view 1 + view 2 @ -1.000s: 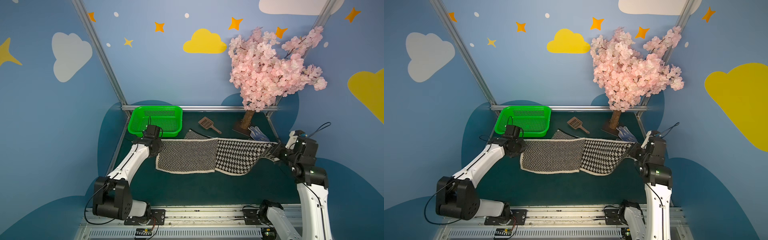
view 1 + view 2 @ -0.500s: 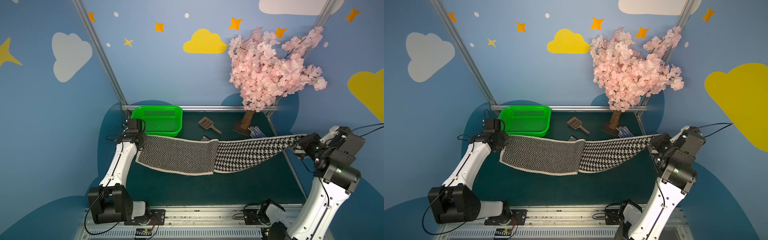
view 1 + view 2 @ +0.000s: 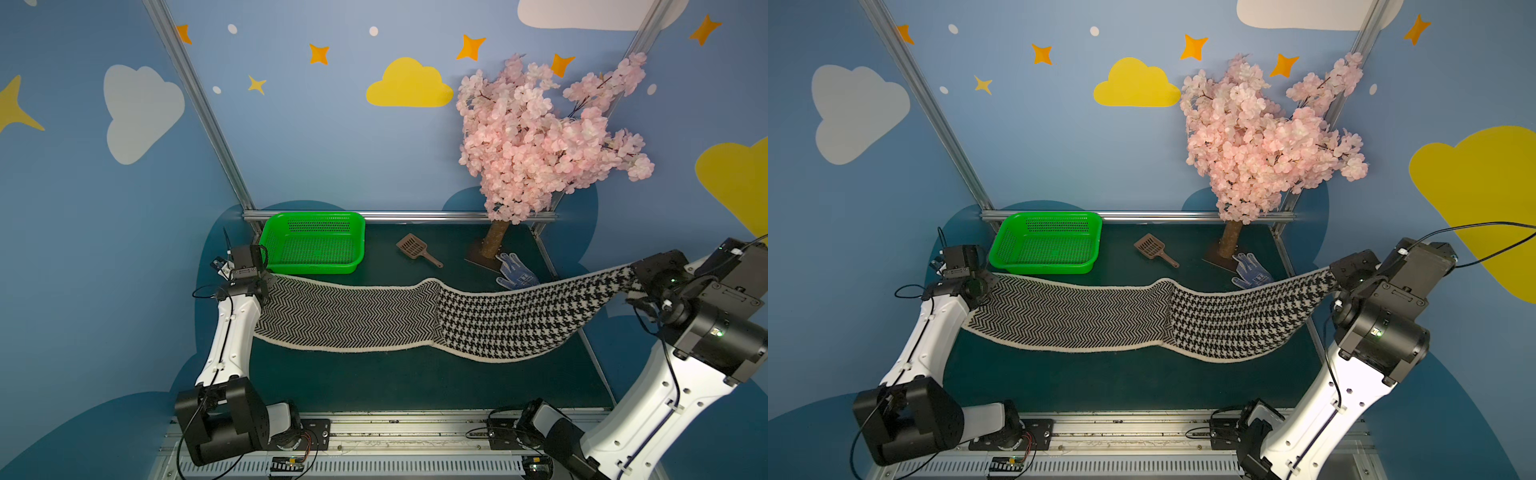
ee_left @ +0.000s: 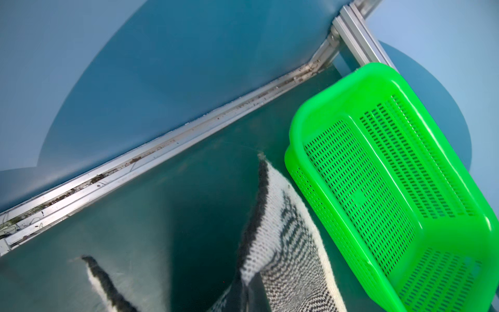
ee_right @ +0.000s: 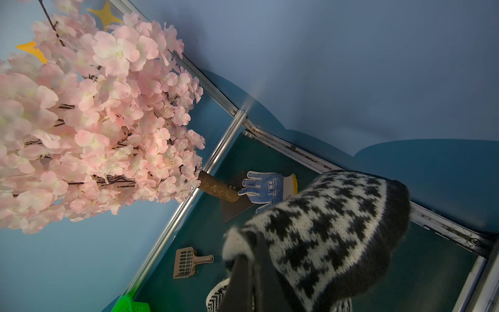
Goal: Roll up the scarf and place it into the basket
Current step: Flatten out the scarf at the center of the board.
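Note:
The scarf (image 3: 415, 320) (image 3: 1142, 320) hangs stretched across the green mat, zigzag face on the left half and houndstooth on the right. Its middle sags onto the mat. My left gripper (image 3: 266, 284) (image 3: 984, 284) is shut on its left end, low beside the front left corner of the green basket (image 3: 311, 215) (image 3: 1050, 269). The right gripper (image 3: 636, 276) (image 3: 1335, 276) is shut on the houndstooth end, raised past the mat's right rail. In the left wrist view the knit (image 4: 286, 243) drapes beside the basket (image 4: 297, 129). In the right wrist view dark fingers (image 5: 251, 275) pinch the cloth (image 5: 324, 229).
A brown scoop (image 3: 417, 249) lies behind the scarf's middle. A blue-dotted glove (image 3: 515, 272) rests by the base of a pink blossom tree (image 3: 540, 137) at the back right. Aluminium rails (image 3: 395, 216) border the mat.
Both arms have drawn apart. The left end went left past the basket's corner; the right end rose out over the right rail, and the slack scarf is now pulled long.

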